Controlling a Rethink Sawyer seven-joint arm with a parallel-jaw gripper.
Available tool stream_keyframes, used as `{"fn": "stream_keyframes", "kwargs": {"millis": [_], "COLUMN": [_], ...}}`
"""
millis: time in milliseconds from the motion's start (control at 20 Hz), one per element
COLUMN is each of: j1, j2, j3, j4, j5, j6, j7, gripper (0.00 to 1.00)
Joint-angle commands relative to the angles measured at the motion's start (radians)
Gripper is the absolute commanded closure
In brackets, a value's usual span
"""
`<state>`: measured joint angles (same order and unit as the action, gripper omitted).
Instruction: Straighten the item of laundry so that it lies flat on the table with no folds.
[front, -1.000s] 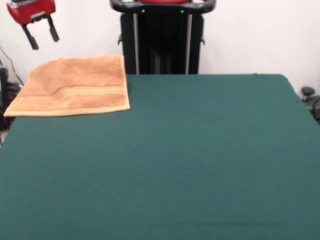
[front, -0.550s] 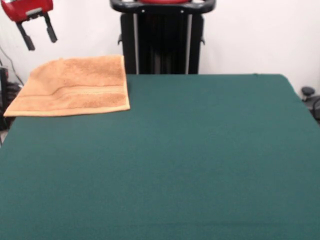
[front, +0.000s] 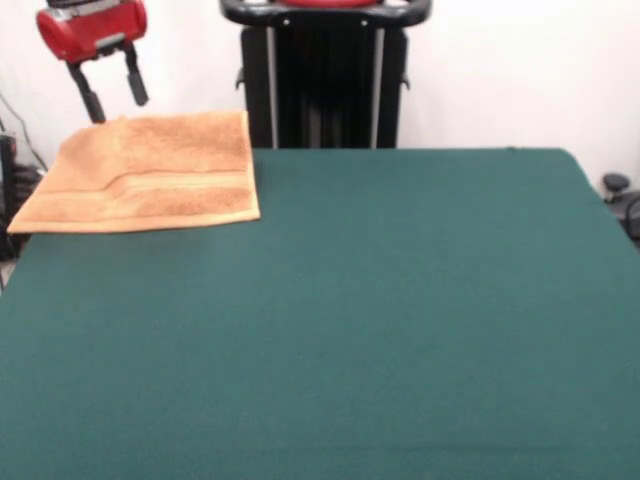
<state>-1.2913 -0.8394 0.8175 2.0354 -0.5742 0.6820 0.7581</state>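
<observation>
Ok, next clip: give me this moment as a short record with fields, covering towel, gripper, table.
towel: orange-tan towel at the table's far left corner in the front view, lying spread out, woven band visible
gripper: red gripper open, empty, in the air above the towel's far edge
contact: none seen
table: green table, otherwise bare

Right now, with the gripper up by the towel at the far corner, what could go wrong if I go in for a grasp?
1. The towel lies at the table's far corner and appears to overhang the edge; a pull the wrong way may drag it off.
2. The open gripper hangs above the towel's far edge, near the wall, so a straight descent could miss the cloth.
3. The towel looks spread out; pinching it badly could make a fold.
</observation>
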Motion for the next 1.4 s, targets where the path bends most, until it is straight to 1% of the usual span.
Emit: {"fn": "stream_keyframes", "kwargs": {"millis": [50, 200, 400, 600, 700, 750, 900, 1050, 1400], "j1": [0.118, 0.132, 0.176, 0.201, 0.204, 0.209, 0.208, 0.199, 0.192], "j2": [0.063, 0.06, 0.053, 0.061, 0.063, 0.064, 0.065, 0.077, 0.082], "j3": [-0.122, -0.145, -0.202, -0.231, -0.237, -0.246, -0.248, -0.243, -0.236], "j4": [-0.076, -0.083, -0.108, -0.113, -0.104, -0.1, -0.093, -0.085, -0.074], "j5": [-0.061, -0.055, -0.072, -0.069, -0.053, -0.042, -0.047, -0.019, -0.008], "j6": [0.003, 0.018, 0.089, 0.088, 0.068, 0.058, 0.028, 0.012, -0.012], "j7": [0.172, 0.155, 0.152, 0.147, 0.148, 0.139, 0.144, 0.139, 0.128], "gripper": [0.0, 0.0, 0.0, 0.0, 0.0, 1.0, 1.0, 1.0, 1.0]}}
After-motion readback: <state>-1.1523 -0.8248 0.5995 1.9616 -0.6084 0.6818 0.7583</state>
